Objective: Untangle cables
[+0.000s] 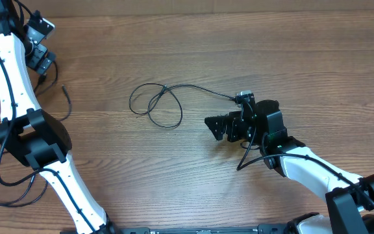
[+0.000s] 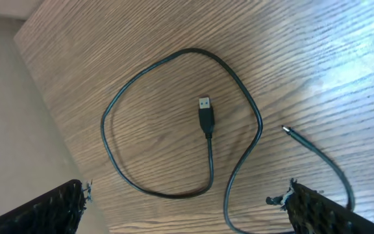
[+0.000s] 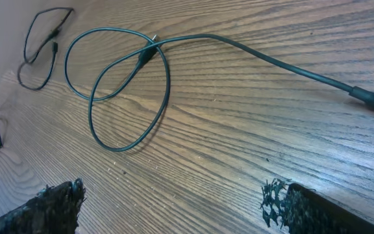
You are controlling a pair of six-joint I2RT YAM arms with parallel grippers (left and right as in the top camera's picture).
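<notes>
One thin black cable (image 1: 156,104) lies in crossed loops at the table's middle, and a strand runs right from it to a plug (image 1: 243,97). My right gripper (image 1: 211,129) is open just right of the loops. The right wrist view has the loops (image 3: 122,91) ahead of the empty gripper (image 3: 174,201). Under my left gripper (image 2: 184,201), which is open and holds nothing, a second cable (image 2: 112,110) curls round its USB plug (image 2: 204,112). A silver-tipped end (image 2: 286,130) lies to the right. In the overhead view the left gripper (image 1: 42,65) is at the far left.
More thin black cords (image 3: 41,45) lie at the far left in the right wrist view. The table's left edge (image 2: 37,84) runs close beside the left cable. Thick arm cables (image 1: 5,175) trail at the lower left. A loose strand (image 1: 67,101) lies near the left arm.
</notes>
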